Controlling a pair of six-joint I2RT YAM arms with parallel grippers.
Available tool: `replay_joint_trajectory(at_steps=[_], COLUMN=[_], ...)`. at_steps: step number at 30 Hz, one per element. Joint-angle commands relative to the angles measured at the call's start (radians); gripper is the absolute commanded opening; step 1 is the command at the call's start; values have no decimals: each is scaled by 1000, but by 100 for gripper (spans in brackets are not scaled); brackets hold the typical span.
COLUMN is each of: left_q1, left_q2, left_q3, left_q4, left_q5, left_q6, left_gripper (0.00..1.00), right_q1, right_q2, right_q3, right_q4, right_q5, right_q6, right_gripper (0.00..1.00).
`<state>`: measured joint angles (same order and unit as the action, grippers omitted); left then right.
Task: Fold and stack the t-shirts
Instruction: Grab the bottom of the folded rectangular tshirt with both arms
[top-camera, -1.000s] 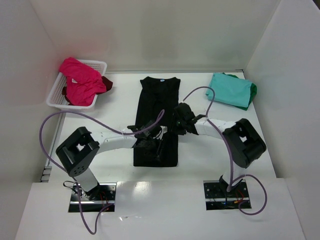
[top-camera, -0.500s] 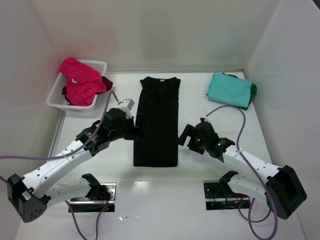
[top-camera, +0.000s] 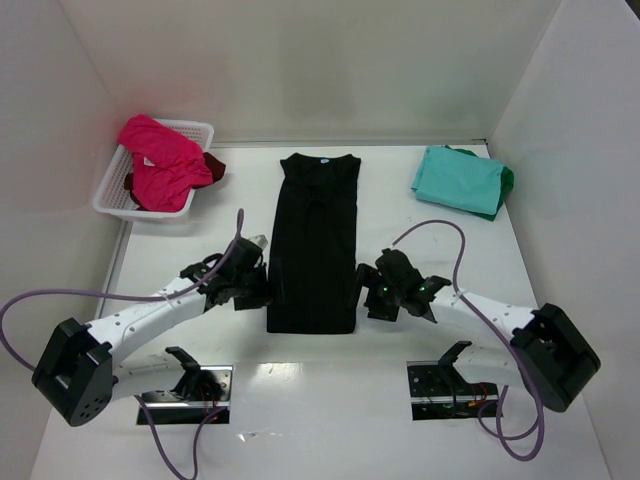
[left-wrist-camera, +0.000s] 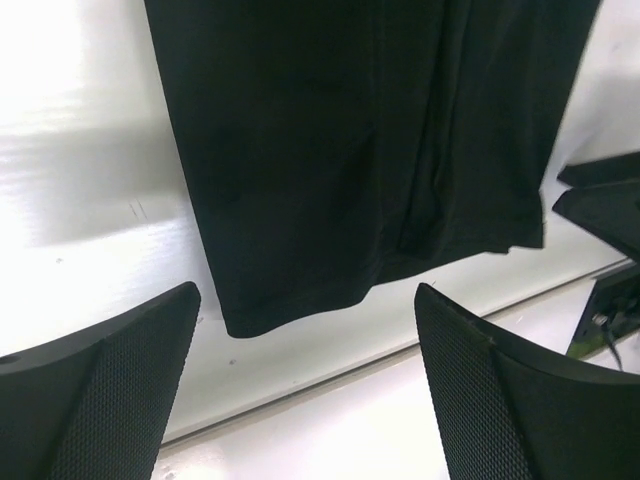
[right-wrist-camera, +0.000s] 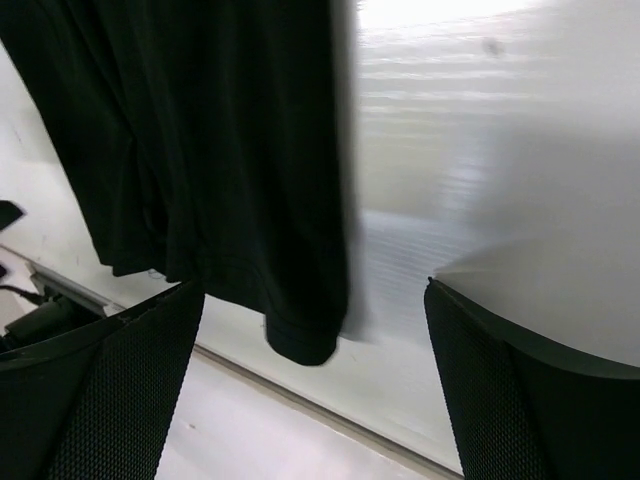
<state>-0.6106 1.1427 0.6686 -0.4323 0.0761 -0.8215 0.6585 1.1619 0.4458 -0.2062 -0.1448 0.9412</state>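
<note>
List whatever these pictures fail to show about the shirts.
- Top view: the dark red tee is mostly covered by the magenta-pink tee and the basket.
- Top view: the green tee shows only a sliver beneath the teal tee.
- Top view: the neck label on the black tee is too small to read.
- Both wrist views: frame edges cut off the black tee's upper part; the right wrist view blurs its side edge.

The basket (top-camera: 112, 188) sits back-left, spread t-shirt (top-camera: 315, 240) centre, folded tees (top-camera: 460, 180) back-right.
</note>
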Motion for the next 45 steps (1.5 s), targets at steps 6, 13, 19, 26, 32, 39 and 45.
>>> replay_joint_trajectory(at_steps=[6, 13, 19, 26, 32, 39, 45], left_q1=[3, 12, 12, 12, 12, 12, 12], left_q2=[61, 81, 151, 224, 238, 256, 215], left_q3=[-59, -89, -107, -100, -98, -89, -83], left_q4=[30, 50, 78, 107, 118, 112, 76], left_q5=[85, 122, 152, 190, 192, 192, 192], left_q6=[-36, -54, -44, -15, -5, 4, 4], left_gripper=[92, 89, 87, 79, 58, 18, 0], right_q1=[104, 145, 176, 176, 176, 176, 176], right_q2=[168, 167, 103, 158, 224, 166, 74], right_q3=[51, 42, -16, 11, 51, 51, 31], right_q4=[2, -27, -39, -9, -9, -32, -88], right_q5=[-4, -13, -32, -22, -13, 29, 53], right_q6=[-32, 34, 81, 72, 50, 70, 97], right_gripper=[84, 68, 67, 57, 30, 3, 0])
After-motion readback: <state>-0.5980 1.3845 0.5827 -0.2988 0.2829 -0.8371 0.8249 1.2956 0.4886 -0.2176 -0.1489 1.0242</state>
